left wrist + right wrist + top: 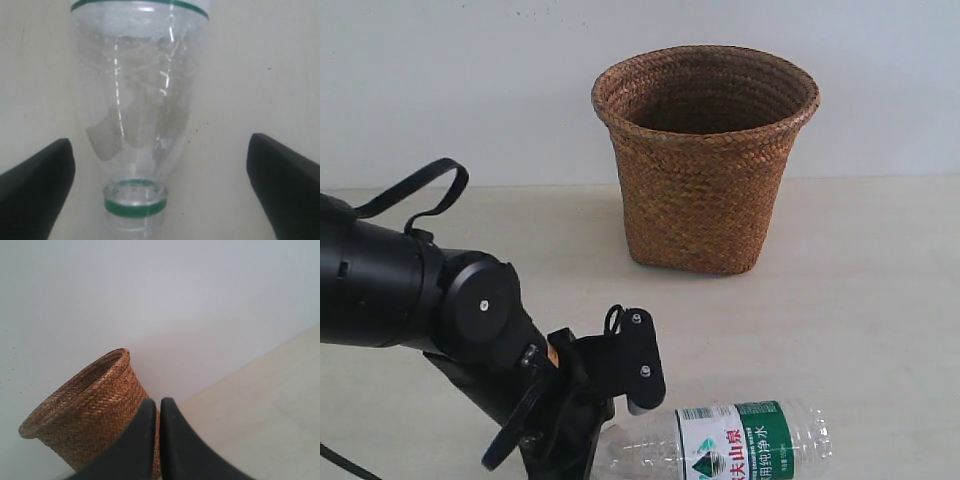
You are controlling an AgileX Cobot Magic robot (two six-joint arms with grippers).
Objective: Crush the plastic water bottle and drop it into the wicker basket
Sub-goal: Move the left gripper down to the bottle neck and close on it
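Observation:
The clear plastic water bottle (740, 445) lies on its side at the table's front edge, with its green-and-white label facing up. In the left wrist view the bottle (135, 100) tapers to a green neck ring; its cap end runs out of frame. My left gripper (610, 420) (160, 141) is open, one black finger (40, 185) on each side of the bottle's neck end, not touching it. The wicker basket (705, 170) stands upright at the back, apart from the bottle. My right gripper (158, 402) is shut on nothing and faces the basket (85, 410).
The pale table (880, 300) runs back to a white wall (440, 90). My left arm's black body (410, 290) and its looped cable fill the front left. The right arm is outside the exterior view.

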